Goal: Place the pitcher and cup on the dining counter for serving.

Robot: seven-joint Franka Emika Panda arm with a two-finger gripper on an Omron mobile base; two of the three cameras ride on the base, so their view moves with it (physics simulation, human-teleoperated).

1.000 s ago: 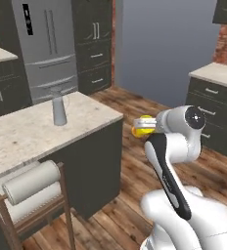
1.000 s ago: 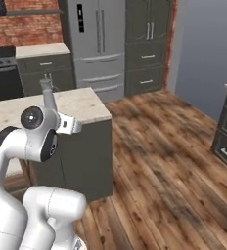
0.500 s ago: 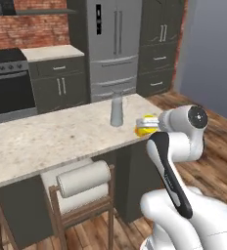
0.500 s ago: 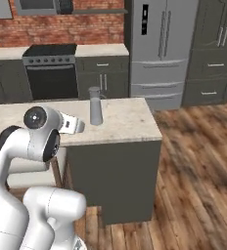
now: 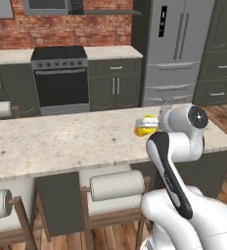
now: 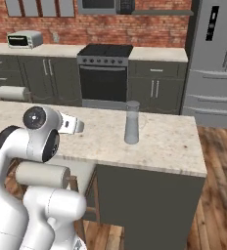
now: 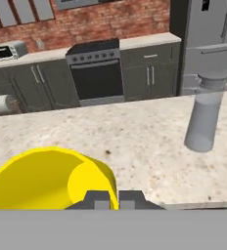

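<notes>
Cup [image 7: 52, 178], yellow and lying on its side with its mouth toward the hand camera, was pinched at the rim by my gripper [image 7: 114, 199], whose jaws were pressed nearly together on the thin wall. I carried it above the near part of the dining counter [image 6: 154, 141], not yet set down; from the left base view the cup [image 5: 145, 125] projected ahead of the wrist over the stone top. Pitcher [image 6: 131, 122] already stood upright on the counter, well apart from the cup and toward the fridge-side end, so I judged that half of the task done. I judged the cup was held high to clear the counter edge, and it would need turning upright before release. Padded stools [image 5: 116, 185] sat tucked beneath the near overhang.
</notes>
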